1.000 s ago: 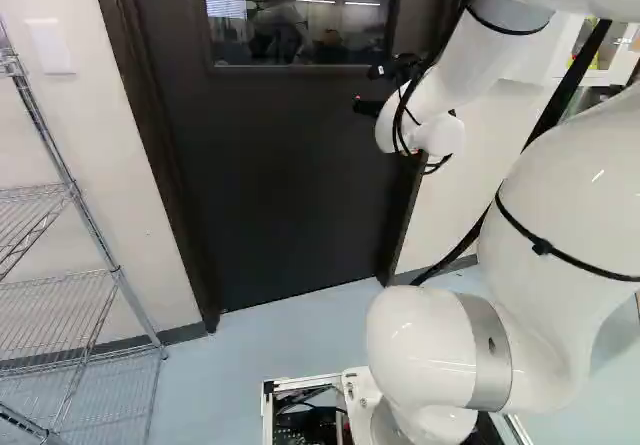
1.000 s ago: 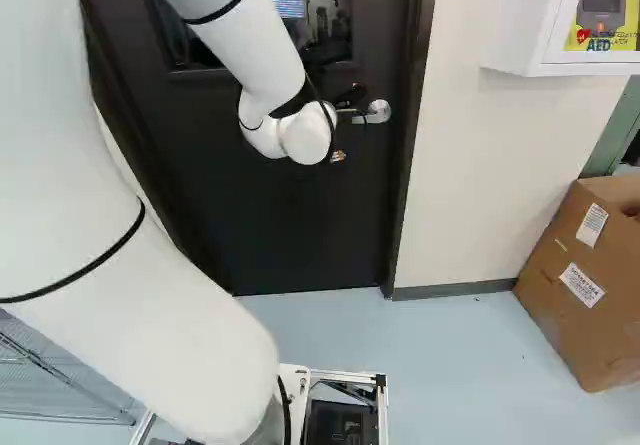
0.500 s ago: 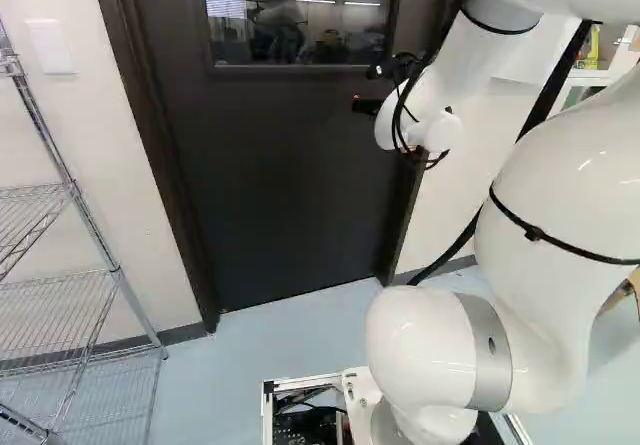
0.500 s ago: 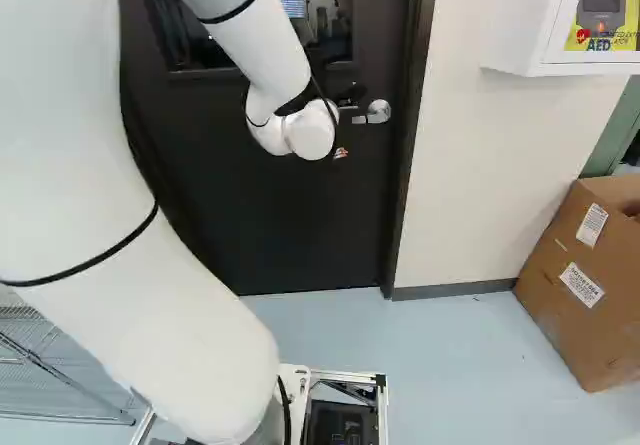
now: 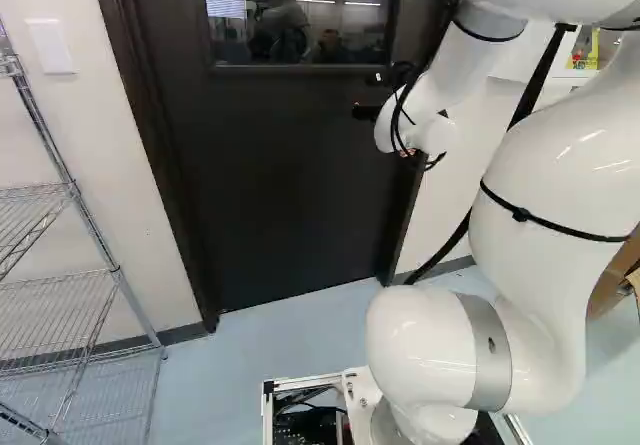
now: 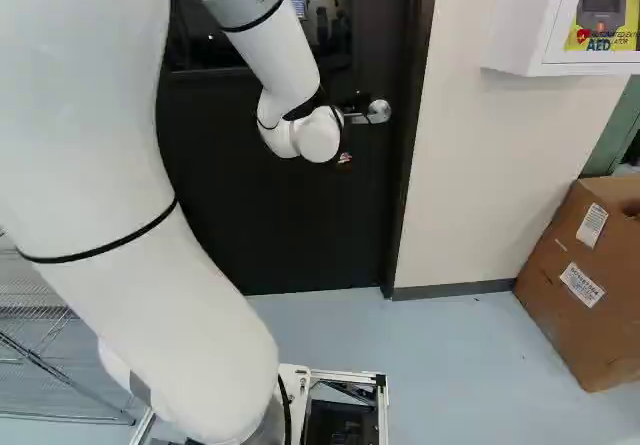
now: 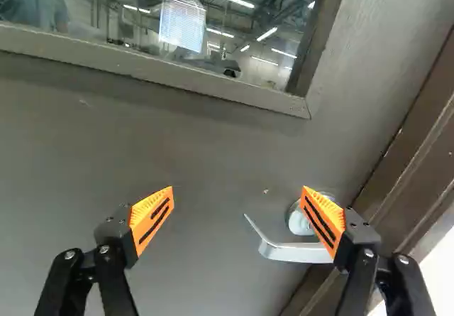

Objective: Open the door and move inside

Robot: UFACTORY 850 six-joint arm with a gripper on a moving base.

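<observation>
The hand (image 5: 366,96) is spread wide before the door, its two orange pads (image 7: 152,218) well apart with nothing gripped between them. In the wrist view the silver lever handle (image 7: 294,252) lies ahead of the fingers: its free end reaches into the line of the gap, while one finger covers part of the lever and its round mount. Whether that finger touches the metal, I cannot tell.

The handle is fixed near the edge of the dark door (image 5: 280,195), which stands closed in its dark frame (image 6: 404,165). Above the hand, the door's window (image 7: 191,28) shows strips of ceiling light.

Behind the hand, the white arm (image 5: 530,285) reaches forward, with thin black cables (image 5: 404,93) looped about its wrist. At its foot is the base, a pale metal frame (image 6: 345,376) with dark equipment inside.

To the right in the right base view, a white cabinet (image 6: 515,25) hangs on the pale wall (image 6: 480,185), a yellow and grey device (image 6: 600,10) visible in it. Below, a cardboard box (image 6: 565,310) bearing white labels rests on the pale blue floor (image 6: 450,365). At the left of the left base view stands a wire shelving rack (image 5: 115,268), near a white wall plate (image 5: 52,45).
</observation>
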